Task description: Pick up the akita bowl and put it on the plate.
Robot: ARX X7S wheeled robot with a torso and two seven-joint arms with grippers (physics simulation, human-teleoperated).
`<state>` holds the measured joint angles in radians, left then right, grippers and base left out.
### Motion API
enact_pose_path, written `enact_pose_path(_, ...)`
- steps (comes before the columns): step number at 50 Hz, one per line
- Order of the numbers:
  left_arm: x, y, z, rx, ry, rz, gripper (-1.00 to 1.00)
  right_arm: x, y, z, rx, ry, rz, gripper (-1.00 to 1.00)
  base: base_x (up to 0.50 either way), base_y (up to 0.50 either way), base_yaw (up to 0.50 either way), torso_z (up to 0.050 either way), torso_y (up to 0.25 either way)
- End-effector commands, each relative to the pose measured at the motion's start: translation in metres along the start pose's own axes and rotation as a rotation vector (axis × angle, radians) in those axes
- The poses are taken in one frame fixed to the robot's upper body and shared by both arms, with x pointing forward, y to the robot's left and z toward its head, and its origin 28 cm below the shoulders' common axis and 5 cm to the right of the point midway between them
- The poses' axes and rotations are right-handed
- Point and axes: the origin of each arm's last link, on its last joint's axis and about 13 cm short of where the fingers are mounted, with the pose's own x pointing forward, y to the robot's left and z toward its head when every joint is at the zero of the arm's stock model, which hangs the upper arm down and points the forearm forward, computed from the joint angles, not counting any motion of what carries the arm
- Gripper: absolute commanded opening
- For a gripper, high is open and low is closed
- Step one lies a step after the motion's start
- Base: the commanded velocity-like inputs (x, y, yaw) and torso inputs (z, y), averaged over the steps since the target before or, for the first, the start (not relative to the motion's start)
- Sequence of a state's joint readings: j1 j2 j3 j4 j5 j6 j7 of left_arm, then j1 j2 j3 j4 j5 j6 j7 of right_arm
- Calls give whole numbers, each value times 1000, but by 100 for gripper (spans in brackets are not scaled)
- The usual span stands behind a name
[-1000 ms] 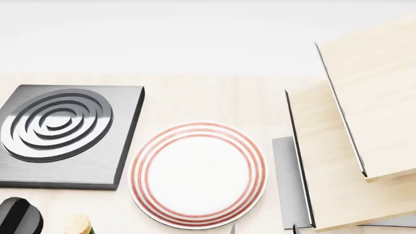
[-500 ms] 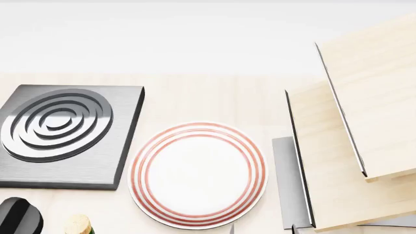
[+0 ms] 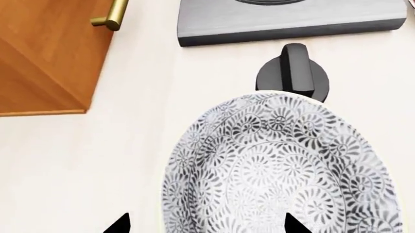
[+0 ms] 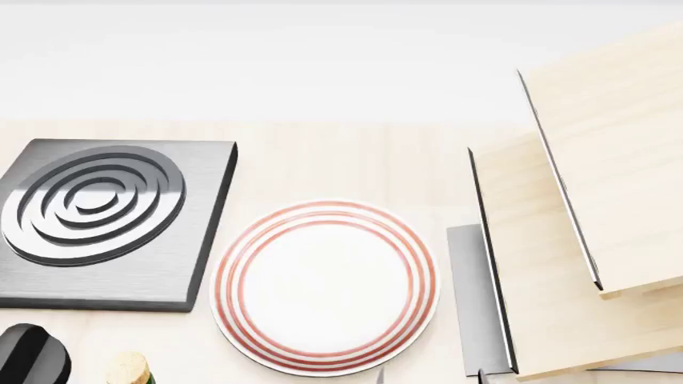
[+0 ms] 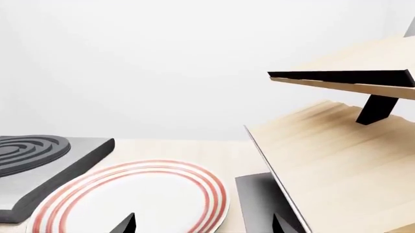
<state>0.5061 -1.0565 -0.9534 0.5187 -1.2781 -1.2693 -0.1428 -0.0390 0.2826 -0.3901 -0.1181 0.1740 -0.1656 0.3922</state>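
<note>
Our left gripper (image 3: 204, 224) stands wide, only its two dark fingertips (image 3: 118, 225) showing at the lower edge of the frame; the bowl (image 3: 279, 167) sits between them, contact unclear. A black knob (image 3: 293, 74) lies just past it.

Our right gripper (image 5: 204, 224) also stands wide, holding nothing, with the plate (image 5: 133, 199) in the lower left, beside the burner (image 5: 39, 158).

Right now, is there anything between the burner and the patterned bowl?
Yes. In the left wrist view, a black knob sits on the counter between the burner and the akita bowl.
</note>
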Motion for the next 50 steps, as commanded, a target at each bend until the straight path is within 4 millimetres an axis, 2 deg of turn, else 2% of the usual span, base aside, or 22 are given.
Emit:
enact_pose_path(1, 3, 2, -6, 2, 26, 8, 100, 0, 0, -1, -1, 3, 2, 100, 0, 0, 0, 0, 0)
enact_pose_path(17, 7, 1, -13, 24, 99, 38, 100, 0, 1, -2, -3, 7, 2, 100, 0, 0, 0, 0, 0)
enact_pose_path(31, 10, 3, -14, 36, 96, 51, 100, 1, 1, -3, -2, 10, 3, 100, 0, 0, 0, 0, 0)
enact_pose_path(45, 18, 7, -2, -10, 62, 87, 100, 0, 2, -5, -2, 15, 9, 100, 0, 0, 0, 0, 0)
enact_pose_path(50, 30, 8, 1, -22, 78, 83, 100, 0, 3, -5, -1, 17, 11, 100, 0, 0, 0, 0, 0)
